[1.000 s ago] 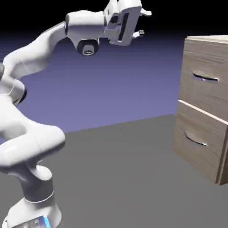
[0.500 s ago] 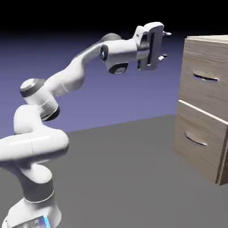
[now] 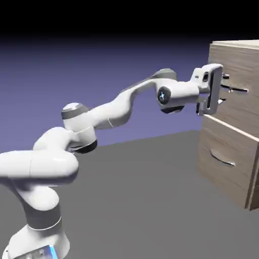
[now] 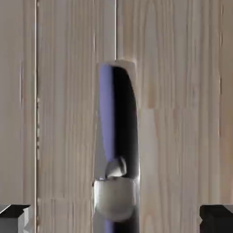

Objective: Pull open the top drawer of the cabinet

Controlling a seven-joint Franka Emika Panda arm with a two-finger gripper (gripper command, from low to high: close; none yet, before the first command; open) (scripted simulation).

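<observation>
The cabinet [image 3: 249, 167] stands at the exterior view's right, light brown wood grain. Its top drawer [image 3: 242, 109] sits flush and carries a slim silver handle [image 3: 238, 89]. My gripper [image 3: 223, 89] is right at the left end of that handle, one finger above it and one below. In the hand view the handle [image 4: 116, 145] runs up the middle of the wood front, and the two grey fingertips [image 4: 13, 218] sit far out at the bottom corners, apart from it. The jaws stand open, gripping nothing.
The lower drawer [image 3: 230, 174] with its own silver handle [image 3: 222, 159] sits under the top one and juts slightly forward. The grey table [image 3: 131, 202] stretches from the arm's base to the cabinet.
The arm has swung down and to the right, from high above the table to the top drawer's handle. The hand has turned to face the drawer front.
</observation>
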